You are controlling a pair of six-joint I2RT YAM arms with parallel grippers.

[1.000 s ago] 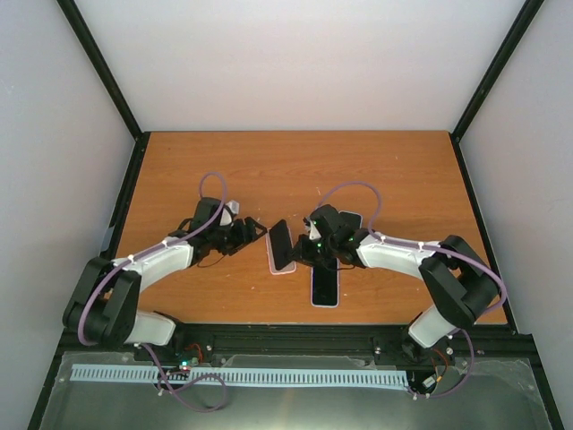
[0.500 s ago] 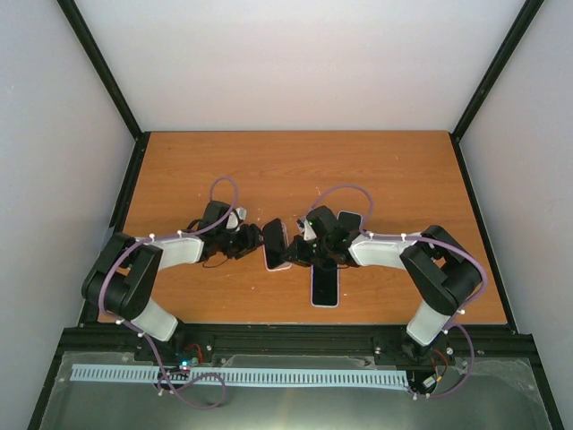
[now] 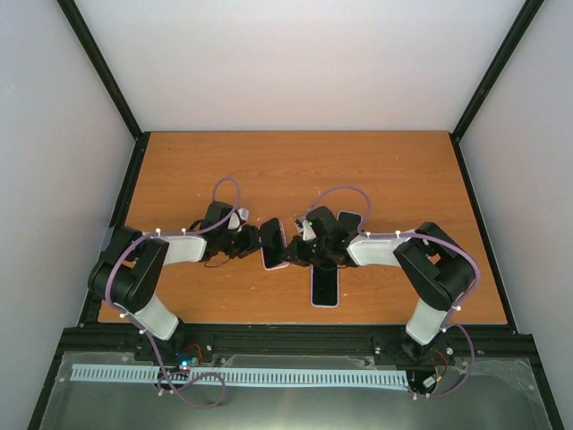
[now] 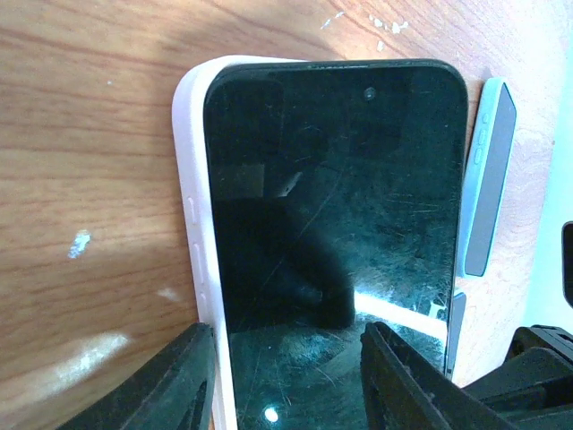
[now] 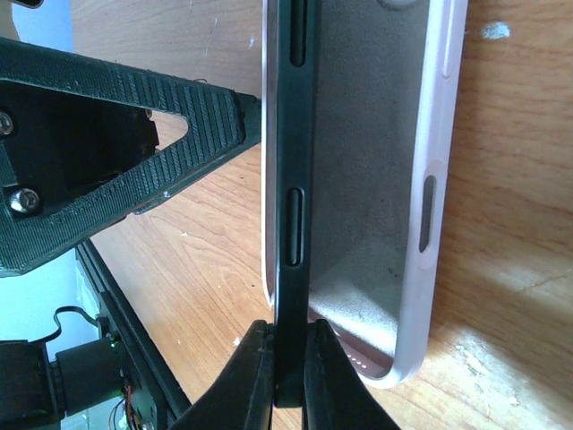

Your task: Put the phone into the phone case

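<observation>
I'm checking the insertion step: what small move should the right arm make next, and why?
Probably lower the phone flat into the phone case: the right gripper pinches its edge, holding it tilted above the case's open cavity, while the left gripper straddles the case's long left side.

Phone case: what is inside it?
The phone case shows bare grey lining. The phone, pinched edge-on in the right pincer, stands along one wall, not seated. Anything behind the phone is hidden.
</observation>
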